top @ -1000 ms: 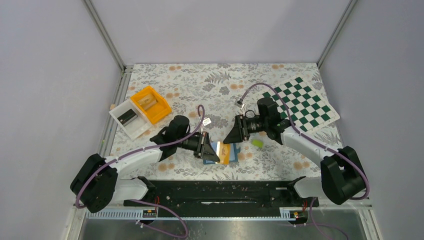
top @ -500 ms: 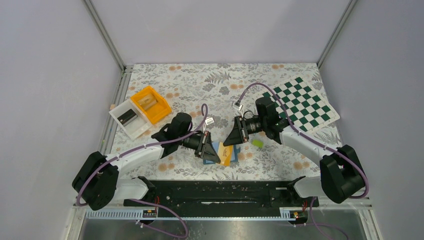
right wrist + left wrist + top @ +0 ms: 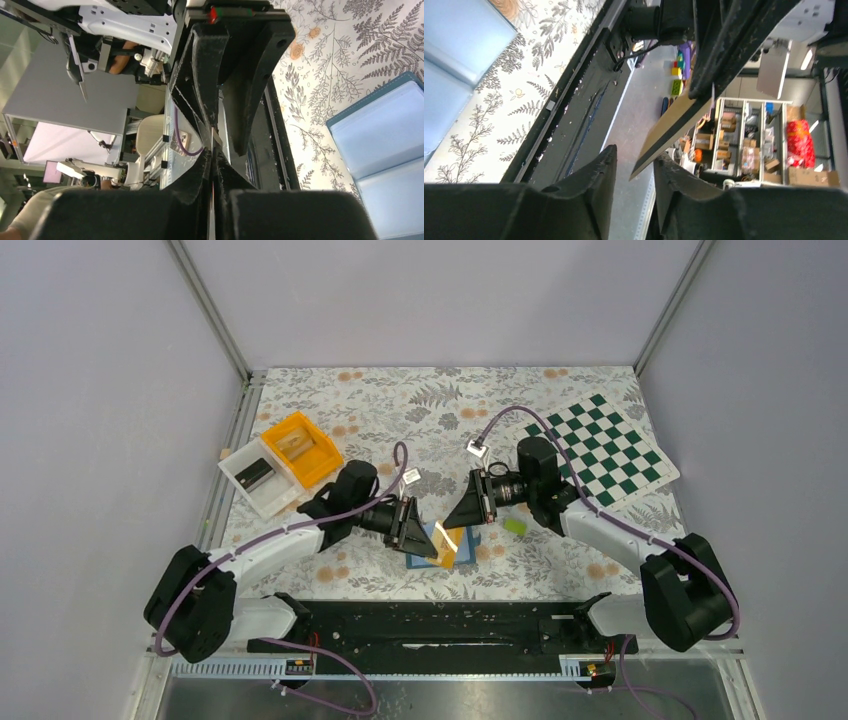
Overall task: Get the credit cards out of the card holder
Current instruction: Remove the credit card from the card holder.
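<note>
The card holder point(image 3: 431, 538) is laid open on the floral table cover point(image 3: 400, 400), at 6 o'clock from the table's middle and near the black base rail point(image 3: 440, 625). In both wrist views its pale blue inner pockets are seen lying flat on the cloth.

An orange-tan credit card point(image 3: 671, 131) is held in the air above the holder, tilted and seen edge-on. The right gripper point(image 3: 213, 165) is clamped on this card: in the right wrist view its fingers point(image 3: 200, 181) are pressed together with the thin card edge caught between them. The left gripper point(image 3: 635, 157) is pointed straight at the right one. Its fingers point(image 3: 594, 180) are parted, and the free corner of the card is placed in the gap between them, not pinched as far as can be told.

A lime-green credit card point(image 3: 515, 526) is laid flat on the cloth at 3 o'clock from the holder, apart from it and near the right arm's wrist. An orange bin point(image 3: 302, 448) and a white bin point(image 3: 255, 477) are set side by side at 10 o'clock from the holder. A green-and-white chequered mat point(image 3: 600, 445) is spread at 2 o'clock.
</note>
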Tool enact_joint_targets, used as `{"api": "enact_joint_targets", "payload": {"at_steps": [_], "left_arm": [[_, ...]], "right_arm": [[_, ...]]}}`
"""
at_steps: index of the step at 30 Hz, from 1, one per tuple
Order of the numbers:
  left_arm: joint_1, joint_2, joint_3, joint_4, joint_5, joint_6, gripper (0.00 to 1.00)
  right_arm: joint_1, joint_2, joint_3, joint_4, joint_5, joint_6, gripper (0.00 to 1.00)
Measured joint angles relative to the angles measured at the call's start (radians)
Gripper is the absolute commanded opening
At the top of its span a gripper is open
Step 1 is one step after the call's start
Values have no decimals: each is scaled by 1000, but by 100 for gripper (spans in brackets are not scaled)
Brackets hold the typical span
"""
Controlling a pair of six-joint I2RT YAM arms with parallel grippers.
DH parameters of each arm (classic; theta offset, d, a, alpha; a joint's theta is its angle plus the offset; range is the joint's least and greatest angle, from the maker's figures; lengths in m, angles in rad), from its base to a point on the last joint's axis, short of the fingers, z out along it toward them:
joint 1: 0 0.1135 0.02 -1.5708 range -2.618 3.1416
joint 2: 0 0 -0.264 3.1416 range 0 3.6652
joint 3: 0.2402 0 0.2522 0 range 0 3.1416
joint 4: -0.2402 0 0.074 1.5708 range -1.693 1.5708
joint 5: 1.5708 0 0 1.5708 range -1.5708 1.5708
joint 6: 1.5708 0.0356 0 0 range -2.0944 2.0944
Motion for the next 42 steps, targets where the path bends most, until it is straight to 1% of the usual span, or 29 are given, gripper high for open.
{"api": "enact_joint_targets", "payload": {"at_steps": [2,3,6,9,12,16,19,23,25,28,31,36,38,42], "left_arm": [[24,-8,-1,2,-6,-15,43],[42,-11,-2,6,-8,-20,46],[96,-47,-38,83,-15,-84,48],[132,-93,-75,164,-27,-148,53],[137,-119,-80,226,-42,-190,56],[137,-155,-106,344,-84,-255,56],[137,-158,-126,422,-111,-303,54],[137,-158,-137,497,-137,-352,42],[137,-158,-139,523,-146,-370,38],[137,-156,-144,558,-158,-392,38],[137,-155,-149,576,-169,-410,43],[137,-155,-180,610,-188,-435,43],[135,-150,-191,623,-196,-444,40],[134,-114,-194,661,-201,-464,29]], "right_arm": [[1,0,-20,86,24,92,3],[1,-2,-27,113,37,125,3],[1,-16,-45,180,114,233,3],[1,-61,-45,187,205,303,3],[1,-122,-45,191,297,356,3],[1,-175,-62,243,408,427,4],[1,-182,-94,274,473,470,4],[1,-183,-150,288,548,511,5],[1,-183,-164,288,577,522,5],[2,-196,-177,291,612,534,5],[4,-222,-199,309,650,547,5],[5,-257,-244,326,725,566,5],[5,-259,-255,331,744,570,5],[5,-259,-268,341,770,578,6]]}}
